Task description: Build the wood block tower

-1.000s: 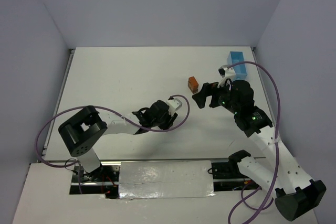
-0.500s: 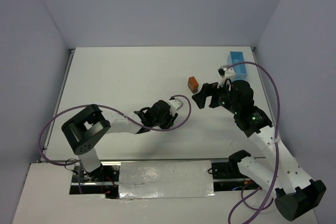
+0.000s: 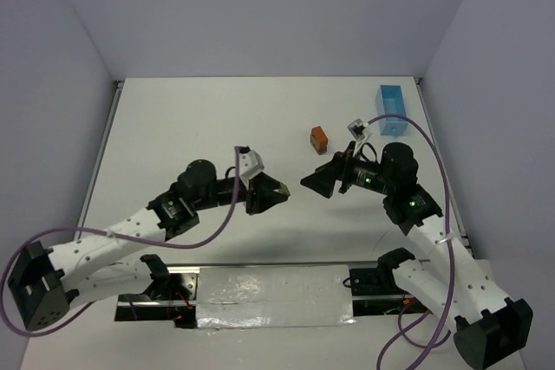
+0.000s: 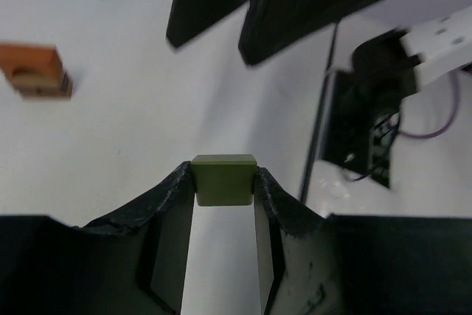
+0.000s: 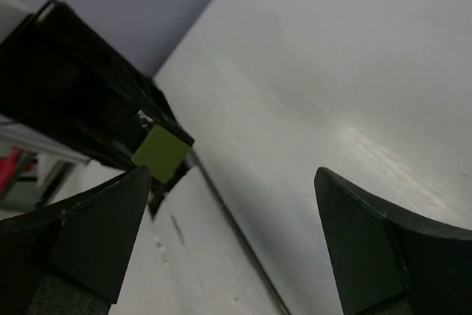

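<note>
Partly built tower (image 3: 319, 138), green block (image 4: 223, 180) not yet placed
The left gripper (image 3: 276, 194) pinches it; the right gripper (image 3: 314, 182) gapes empty (facing it), both near the tower.

The worktop (image 3: 217, 127) is lit brightly and evenly from above, and only faint, soft shadows are cast on it. In the right wrist view a pale glare streak is seen on the worktop, and the left gripper is rendered dark and blurred. In the left wrist view the olive green block (image 4: 223, 180) is shown sharp and the background softened.
</note>
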Controlling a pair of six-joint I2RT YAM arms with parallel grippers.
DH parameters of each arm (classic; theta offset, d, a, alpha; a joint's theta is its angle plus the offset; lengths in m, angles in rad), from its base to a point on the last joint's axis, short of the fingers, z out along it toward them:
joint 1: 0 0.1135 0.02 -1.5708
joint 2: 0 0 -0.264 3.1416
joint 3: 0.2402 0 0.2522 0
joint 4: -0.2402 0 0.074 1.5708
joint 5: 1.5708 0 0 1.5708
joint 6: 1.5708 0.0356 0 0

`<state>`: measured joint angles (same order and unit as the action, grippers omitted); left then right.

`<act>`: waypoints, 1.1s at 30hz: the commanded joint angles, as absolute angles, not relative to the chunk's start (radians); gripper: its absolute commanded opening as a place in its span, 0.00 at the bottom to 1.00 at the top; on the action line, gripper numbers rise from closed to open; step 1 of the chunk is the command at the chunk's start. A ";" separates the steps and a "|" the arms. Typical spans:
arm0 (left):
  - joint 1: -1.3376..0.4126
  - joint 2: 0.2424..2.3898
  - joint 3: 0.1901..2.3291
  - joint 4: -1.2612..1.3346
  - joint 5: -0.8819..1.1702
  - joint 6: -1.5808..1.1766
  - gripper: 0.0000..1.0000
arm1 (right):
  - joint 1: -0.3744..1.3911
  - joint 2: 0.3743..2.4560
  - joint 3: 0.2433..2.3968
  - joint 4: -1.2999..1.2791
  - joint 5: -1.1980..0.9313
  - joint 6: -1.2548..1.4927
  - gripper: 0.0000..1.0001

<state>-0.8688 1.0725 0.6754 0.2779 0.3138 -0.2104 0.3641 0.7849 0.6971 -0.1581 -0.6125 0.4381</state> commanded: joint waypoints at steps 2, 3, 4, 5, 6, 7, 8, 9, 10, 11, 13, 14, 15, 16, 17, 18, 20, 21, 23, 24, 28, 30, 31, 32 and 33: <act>-0.825 0.948 0.670 0.432 0.612 -0.314 0.00 | 0.377 0.735 0.673 0.157 -0.914 0.646 0.99; -0.821 0.934 0.684 0.461 0.632 -0.333 0.00 | 0.380 0.744 0.678 0.220 -0.969 0.678 0.97; -0.818 0.924 0.693 0.474 0.652 -0.385 0.00 | 0.412 0.744 0.667 0.274 -0.995 0.689 0.94; -0.815 0.920 0.707 0.482 0.652 -0.411 0.00 | 0.432 0.732 0.664 0.313 -1.003 0.675 0.93; -0.812 0.922 0.741 0.471 0.647 -0.432 0.00 | 0.463 0.715 0.664 0.308 -0.967 0.634 0.91; -0.810 0.926 0.753 0.471 0.644 -0.454 0.00 | 0.526 0.695 0.684 0.270 -0.915 0.501 0.91; -0.810 0.930 0.764 0.479 0.659 -0.498 0.00 | 0.557 0.668 0.696 0.237 -0.863 0.436 0.91; -0.810 0.930 0.775 0.489 0.670 -0.517 0.00 | 0.577 0.660 0.709 0.215 -0.824 0.390 0.91; -0.810 0.928 0.773 0.530 0.684 -0.543 0.00 | 0.589 0.658 0.718 0.230 -0.792 0.367 0.90; -0.810 0.927 0.772 0.555 0.713 -0.586 0.00 | 0.594 0.664 0.725 0.242 -0.781 0.380 0.88; -0.810 0.919 0.761 0.628 0.729 -0.624 0.00 | 0.594 0.705 0.745 0.299 -0.834 0.402 0.79; -0.808 0.917 0.756 0.650 0.736 -0.656 0.00 | 0.594 0.719 0.747 0.323 -0.842 0.437 0.78; -0.810 0.914 0.758 0.658 0.736 -0.663 0.00 | 0.594 0.730 0.746 0.366 -0.850 0.451 0.76; -0.810 0.908 0.758 0.657 0.736 -0.669 0.00 | 0.594 0.739 0.729 0.399 -0.879 0.462 0.76; -0.808 0.904 0.758 0.654 0.724 -0.667 0.00 | 0.594 0.736 0.715 0.464 -0.885 0.488 0.75; -0.810 0.900 0.761 0.637 0.718 -0.664 0.00 | 0.597 0.721 0.692 0.489 -0.885 0.498 0.75; -0.808 0.897 0.755 0.638 0.710 -0.670 0.00 | 0.603 0.710 0.692 0.473 -0.867 0.491 0.73; -0.808 0.899 0.755 0.643 0.715 -0.675 0.00 | 0.606 0.707 0.704 0.459 -0.855 0.483 0.72; -0.808 0.899 0.753 0.652 0.716 -0.680 0.00 | 0.609 0.710 0.715 0.446 -0.841 0.497 0.67; -0.808 0.900 0.752 0.653 0.716 -0.681 0.00 | 0.612 0.722 0.722 0.454 -0.848 0.509 0.66; -0.808 0.893 0.752 0.643 0.695 -0.666 0.00 | 0.621 0.745 0.726 0.486 -0.873 0.598 0.63; -0.808 0.891 0.752 0.641 0.695 -0.666 0.00 | 0.630 0.752 0.721 0.486 -0.868 0.629 0.59; -0.808 0.893 0.753 0.640 0.696 -0.663 0.00 | 0.635 0.752 0.716 0.488 -0.868 0.637 0.58; -0.808 0.894 0.759 0.637 0.696 -0.663 0.00 | 0.638 0.749 0.710 0.503 -0.873 0.643 0.58; -0.808 0.896 0.762 0.627 0.695 -0.657 0.00 | 0.643 0.746 0.703 0.503 -0.867 0.650 0.57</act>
